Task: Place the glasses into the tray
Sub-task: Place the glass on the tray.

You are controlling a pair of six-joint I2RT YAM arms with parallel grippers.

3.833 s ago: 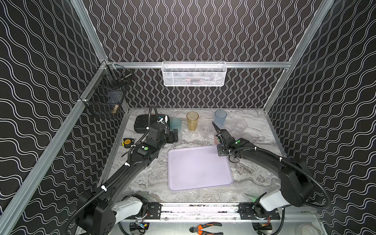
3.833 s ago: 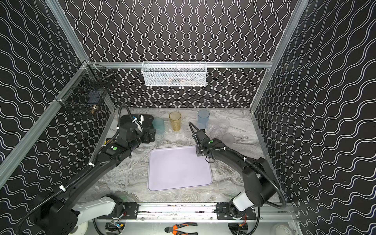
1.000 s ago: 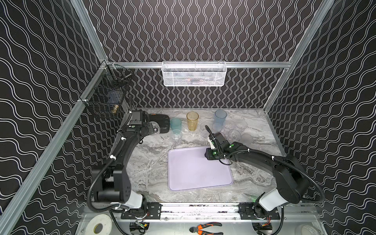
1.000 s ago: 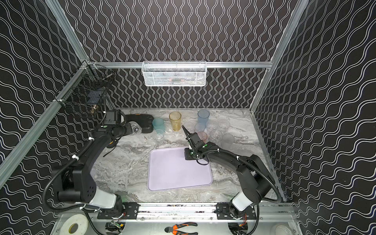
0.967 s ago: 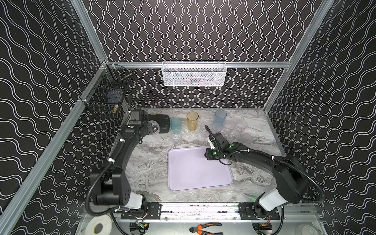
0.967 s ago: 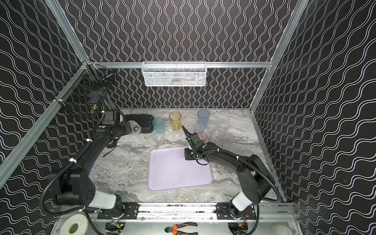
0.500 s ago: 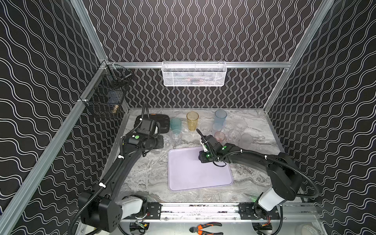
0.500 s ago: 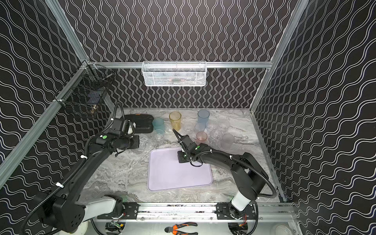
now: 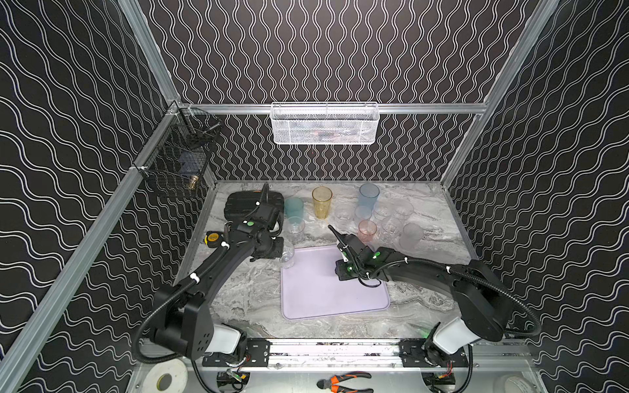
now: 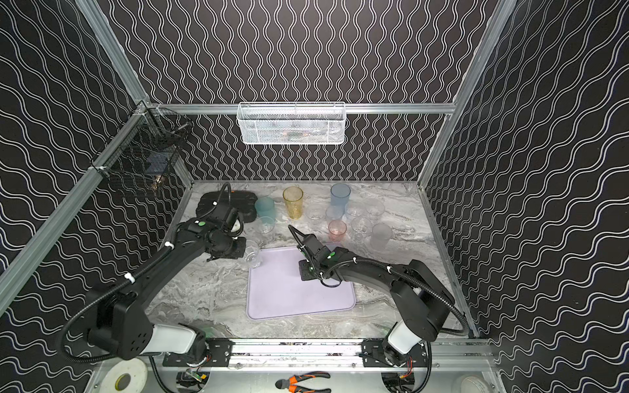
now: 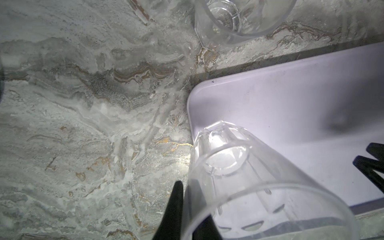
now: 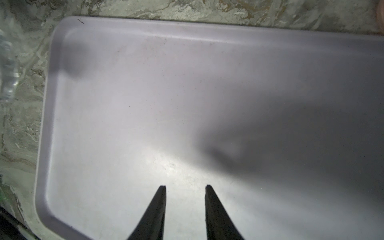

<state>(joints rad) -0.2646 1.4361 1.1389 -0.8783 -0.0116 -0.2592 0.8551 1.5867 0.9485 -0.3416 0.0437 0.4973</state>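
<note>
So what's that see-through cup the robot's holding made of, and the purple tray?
The clear glass: fully see-through, shiny, faceted base; glass or hard clear plastic, I can't tell which. The tray: probably plastic, since it's opaque pale lilac, dull-finished, with soft rounded corners.

a robotics lab test cell: an aluminium frame [image 9: 425,109] hung with wavy black-and-white panels [image 9: 323,51] boxes in a marble-look tabletop [image 9: 245,292], two robot arms [image 9: 218,262] sit on a base rail [image 9: 333,350], and pliers [image 9: 343,379] and what looks like a tape roll [image 9: 163,377] lie out front.
</note>
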